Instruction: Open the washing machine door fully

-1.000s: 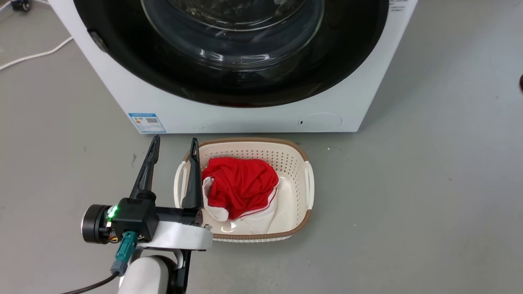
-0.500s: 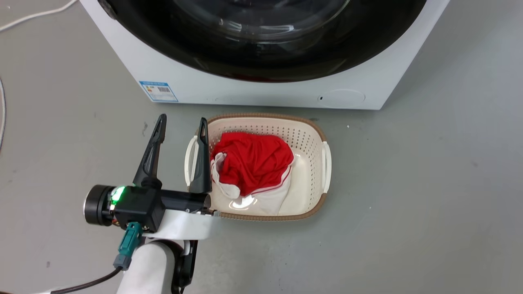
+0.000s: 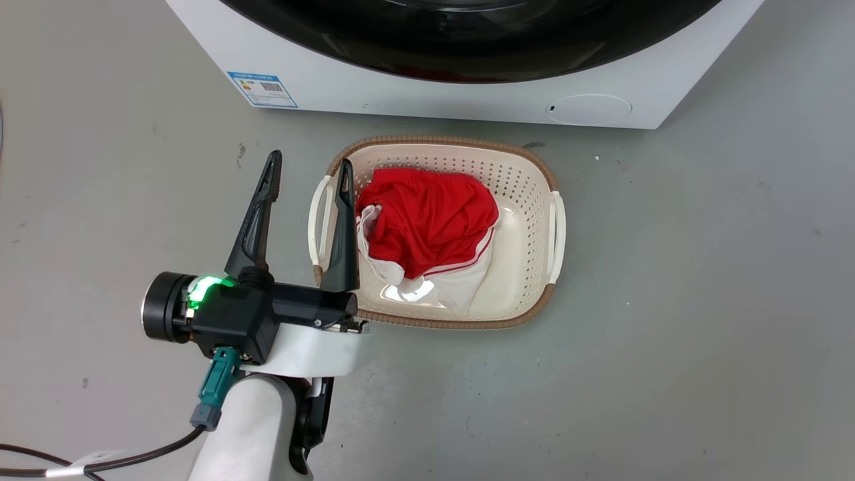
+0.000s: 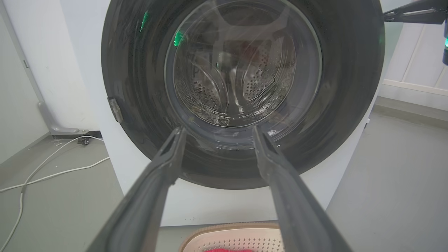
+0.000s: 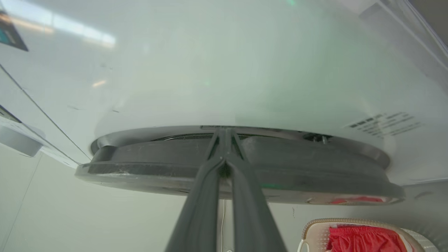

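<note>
Door (image 4: 140, 87): a glossy black disc on the front of the white machine (image 3: 401, 100), covering most of its width. The drum shows through the clear glass (image 4: 241, 70) at its centre. In the left wrist view it lies flat against the front. In the right wrist view, seen edge-on, a thin dark slit runs behind its rim. I cannot tell whether it is latched.
Left gripper (image 3: 308, 167): fingers wide apart and holding nothing. It hangs low in front of the machine, well apart from the door. In the head view one finger lies over the floor (image 3: 701, 300) and the other over the basket's left handle.
Right gripper (image 5: 224, 134): fingers pressed together, with the tips at the door's rim reaching into the slit. I cannot tell whether they touch it. In the left wrist view it is at the door's upper right edge.
Basket (image 3: 441, 140): cream with a brown rim, on the floor just in front of the machine, below the door.
Garment (image 3: 434, 224): red with white trim, bunched up in the basket.
Flap (image 3: 588, 108): small, round and white, at the machine's lower right corner.
Sticker (image 3: 262, 89): blue-edged, at the lower left corner.
Cable (image 4: 52, 172): white, lying on the floor left of the machine.
</note>
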`<state>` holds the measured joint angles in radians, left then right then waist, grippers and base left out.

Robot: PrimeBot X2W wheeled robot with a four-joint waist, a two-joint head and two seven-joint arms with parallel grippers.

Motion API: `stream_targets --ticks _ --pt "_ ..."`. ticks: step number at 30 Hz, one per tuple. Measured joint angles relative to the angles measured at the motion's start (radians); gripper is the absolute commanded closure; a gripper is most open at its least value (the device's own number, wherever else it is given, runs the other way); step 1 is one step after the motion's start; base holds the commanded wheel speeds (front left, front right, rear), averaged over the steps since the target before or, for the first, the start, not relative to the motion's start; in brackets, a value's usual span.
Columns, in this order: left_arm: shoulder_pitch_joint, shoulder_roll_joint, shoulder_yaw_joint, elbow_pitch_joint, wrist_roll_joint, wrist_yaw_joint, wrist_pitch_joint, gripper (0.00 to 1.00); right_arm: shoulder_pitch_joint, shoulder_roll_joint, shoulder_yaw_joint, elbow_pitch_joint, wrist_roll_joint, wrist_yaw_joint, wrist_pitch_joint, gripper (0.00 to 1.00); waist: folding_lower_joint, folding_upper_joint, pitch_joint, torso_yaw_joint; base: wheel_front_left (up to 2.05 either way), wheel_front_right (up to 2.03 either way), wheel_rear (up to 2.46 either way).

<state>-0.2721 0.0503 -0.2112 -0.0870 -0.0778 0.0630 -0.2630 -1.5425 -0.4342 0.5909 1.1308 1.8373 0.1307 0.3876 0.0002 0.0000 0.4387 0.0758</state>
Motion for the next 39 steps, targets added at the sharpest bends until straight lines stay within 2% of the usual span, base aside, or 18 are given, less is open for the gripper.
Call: stream_targets --ticks 17,26,39 --pt "-0.019 0.0 -0.023 -0.004 0.002 0.012 0.0 0.0 -0.032 0.0 0.016 -0.02 0.001 0.0 0.091 1.0 -0.0001 0.0 0.049 0.024 0.0 0.0 0.0" --pt "-0.02 0.0 -0.033 -0.003 -0.005 0.023 0.0 0.0 -0.021 -0.008 0.02 -0.075 0.024 0.0 0.198 1.0 -0.0001 0.0 0.058 0.028 0.0 0.0 0.0" --pt "-0.023 0.0 -0.026 0.016 -0.005 0.029 0.0 0.0 0.084 -0.032 0.033 -0.166 0.095 0.0 0.369 1.0 -0.0002 0.0 0.015 0.002 0.0 0.0 0.0"
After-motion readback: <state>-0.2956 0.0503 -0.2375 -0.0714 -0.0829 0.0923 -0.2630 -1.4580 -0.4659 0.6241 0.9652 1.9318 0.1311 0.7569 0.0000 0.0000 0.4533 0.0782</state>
